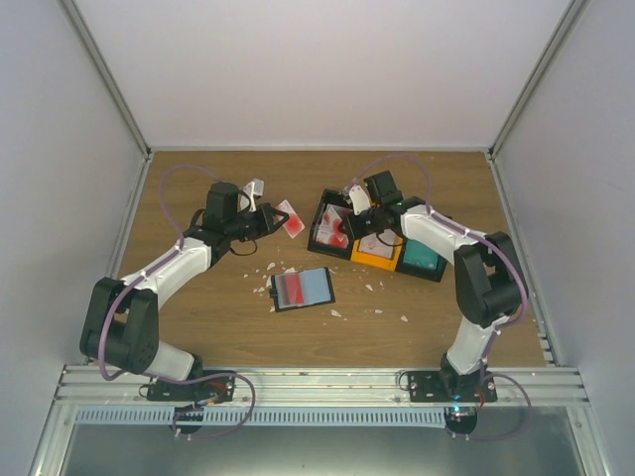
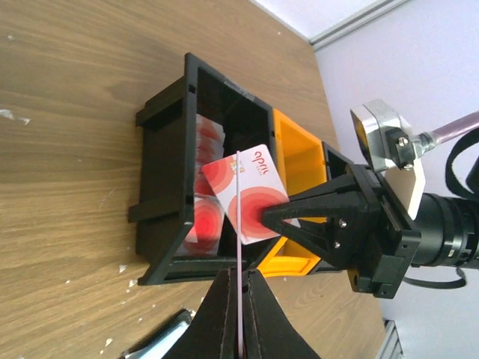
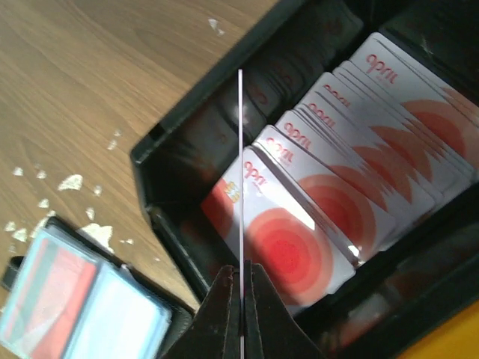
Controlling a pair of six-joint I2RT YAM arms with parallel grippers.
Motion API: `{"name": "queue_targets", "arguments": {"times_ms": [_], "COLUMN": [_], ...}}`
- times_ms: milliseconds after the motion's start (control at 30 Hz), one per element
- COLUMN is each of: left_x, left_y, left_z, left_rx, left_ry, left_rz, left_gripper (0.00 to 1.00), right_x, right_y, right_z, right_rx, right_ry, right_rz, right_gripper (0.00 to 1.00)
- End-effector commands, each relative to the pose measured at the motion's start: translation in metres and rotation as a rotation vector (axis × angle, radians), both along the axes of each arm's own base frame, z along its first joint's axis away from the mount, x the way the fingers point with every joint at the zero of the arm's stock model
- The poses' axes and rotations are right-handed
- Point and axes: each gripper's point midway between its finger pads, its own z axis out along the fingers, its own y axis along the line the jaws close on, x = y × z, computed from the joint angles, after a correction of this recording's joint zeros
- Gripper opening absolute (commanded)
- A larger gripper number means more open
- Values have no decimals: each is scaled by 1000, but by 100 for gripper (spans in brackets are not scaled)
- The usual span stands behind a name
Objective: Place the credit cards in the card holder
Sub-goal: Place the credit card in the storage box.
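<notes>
Each gripper pinches one red-and-white credit card. My left gripper (image 1: 270,217) is shut on a card (image 1: 291,220) held above the table, left of the trays; in the left wrist view that card (image 2: 238,217) is an edge-on line between the shut fingers (image 2: 238,275). My right gripper (image 1: 352,220) is shut on a card (image 2: 251,187) just above the black tray (image 2: 161,149); the right wrist view shows it edge-on (image 3: 240,172). More cards (image 3: 359,149) stand stacked in that tray. The card holder (image 1: 303,288) lies open on the table nearer me, a red card showing inside.
An orange tray (image 1: 377,260) and a tray with teal contents (image 1: 422,260) sit to the right of the black one. Small white scraps (image 1: 270,270) lie scattered on the wood around the card holder. White walls enclose the table on three sides.
</notes>
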Motion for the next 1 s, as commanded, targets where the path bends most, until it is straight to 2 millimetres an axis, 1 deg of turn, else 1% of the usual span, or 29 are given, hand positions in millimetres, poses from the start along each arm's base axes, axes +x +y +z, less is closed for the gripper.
{"name": "queue_targets", "arguments": {"times_ms": [0, 133, 300, 433, 533, 600, 667, 767, 867, 967], "left_x": [-1, -2, -4, -6, -6, -7, -9, -14, -23, -39], "left_y": [8, 7, 7, 6, 6, 6, 5, 5, 0, -8], "left_z": [-1, -3, -2, -1, 1, 2, 2, 2, 6, 7], "left_rx": [42, 41, 40, 38, 36, 34, 32, 25, -3, -35], "left_ry": [-31, -26, -28, -31, -35, -38, -39, -37, -54, -60], "left_rz": [25, 14, 4, -2, -7, -10, -14, -22, -59, -118], "left_gripper": [0, 0, 0, 0, 0, 0, 0, 0, 0, 0], "right_x": [4, 0, -3, 3, 9, 13, 14, 15, 6, -16], "right_y": [-7, 3, 13, 12, 8, 7, 7, 6, 9, 19], "right_z": [-4, -8, -19, -25, -23, -14, -1, 29, 58, 82], "right_rx": [-116, -136, -189, -236, -265, -265, -247, -193, -91, 73], "right_ry": [-39, -35, -28, -34, -47, -68, -93, -148, -185, -187], "right_rz": [28, 79, 141, 136, 109, 85, 57, 4, -25, -21], "right_gripper": [2, 5, 7, 8, 11, 20, 29, 40, 49, 53]}}
